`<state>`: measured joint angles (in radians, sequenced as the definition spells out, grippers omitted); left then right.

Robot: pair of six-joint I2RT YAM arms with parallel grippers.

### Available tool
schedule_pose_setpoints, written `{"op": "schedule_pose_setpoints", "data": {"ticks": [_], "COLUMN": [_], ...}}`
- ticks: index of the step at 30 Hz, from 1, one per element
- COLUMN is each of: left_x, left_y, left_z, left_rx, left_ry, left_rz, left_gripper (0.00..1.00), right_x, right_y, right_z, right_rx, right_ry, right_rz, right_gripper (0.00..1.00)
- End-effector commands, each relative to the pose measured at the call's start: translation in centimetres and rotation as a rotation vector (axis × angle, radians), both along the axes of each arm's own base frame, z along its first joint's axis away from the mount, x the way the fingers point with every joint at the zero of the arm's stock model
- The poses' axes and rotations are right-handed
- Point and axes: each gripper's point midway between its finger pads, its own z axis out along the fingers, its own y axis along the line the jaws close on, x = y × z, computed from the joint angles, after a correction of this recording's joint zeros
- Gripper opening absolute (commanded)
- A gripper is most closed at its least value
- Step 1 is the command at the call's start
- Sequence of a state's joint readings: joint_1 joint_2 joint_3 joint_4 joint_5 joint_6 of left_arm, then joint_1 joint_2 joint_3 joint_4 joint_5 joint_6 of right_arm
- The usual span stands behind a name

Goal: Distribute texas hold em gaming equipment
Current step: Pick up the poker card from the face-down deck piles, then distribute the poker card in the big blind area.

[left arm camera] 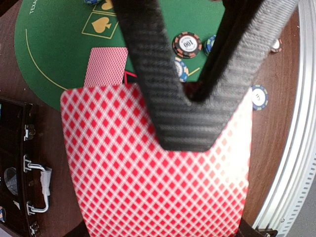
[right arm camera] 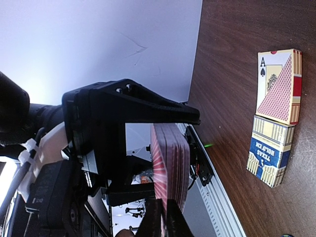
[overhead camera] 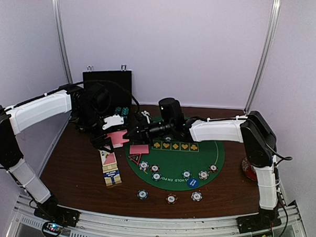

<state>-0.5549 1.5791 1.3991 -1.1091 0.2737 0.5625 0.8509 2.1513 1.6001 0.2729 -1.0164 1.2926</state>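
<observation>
Poker chips (overhead camera: 142, 194) were out; one dealt card (overhead camera: 139, 149) lay on the mat (overhead camera: 209, 152); left gripper (overhead camera: 109, 138) clamped the deck (right arm camera: 170, 163); right gripper (left arm camera: 185, 126) seemingly pinched the top card (left arm camera: 98, 158); most dealing remained.

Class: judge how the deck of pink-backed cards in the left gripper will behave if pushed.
The deck shows many slightly uneven layers edge-on, so it will probably shear and fan. Each layer looks thin, so likely floppy and light.

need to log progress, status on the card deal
Left gripper shut on pink-backed deck. Right gripper pinched on same deck. One card face down on green mat, chips nearby.
</observation>
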Motion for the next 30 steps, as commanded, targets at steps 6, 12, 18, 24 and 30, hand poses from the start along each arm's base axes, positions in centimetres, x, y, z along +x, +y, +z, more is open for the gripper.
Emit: {"op": "schedule_pose_setpoints", "data": {"ticks": [6,12,18,24,30], "left_x": [0.9,1.3,1.2,1.2,1.0], "left_y": [0.2,0.3,0.4,0.0,0.0], "left_z": [0.1,0.4,0.3,0.6,0.6], "left_rx": [0.016,0.024,0.028,0.008,0.002], "left_ry": [-0.027,-0.046,-0.042,-0.038,-0.031], "left_rz": [0.012,0.018,0.017,0.013,0.011], "left_gripper": [0.23,0.22,0.22,0.22,0.21], "right_x": [2.5,6.7,13.4,20.5,25.5], "right_y": [-2.4,-7.3,-14.7,-20.5,-23.1], "right_z": [4.5,2.3,-1.0,-4.5,-7.6], "right_rx": [0.104,-0.028,-0.169,-0.296,-0.378], "right_ry": [-0.026,-0.051,-0.071,-0.114,-0.133], "right_rz": [-0.049,-0.128,-0.273,-0.414,-0.491], "right_gripper": [0.0,0.0,0.0,0.0,0.0]}}
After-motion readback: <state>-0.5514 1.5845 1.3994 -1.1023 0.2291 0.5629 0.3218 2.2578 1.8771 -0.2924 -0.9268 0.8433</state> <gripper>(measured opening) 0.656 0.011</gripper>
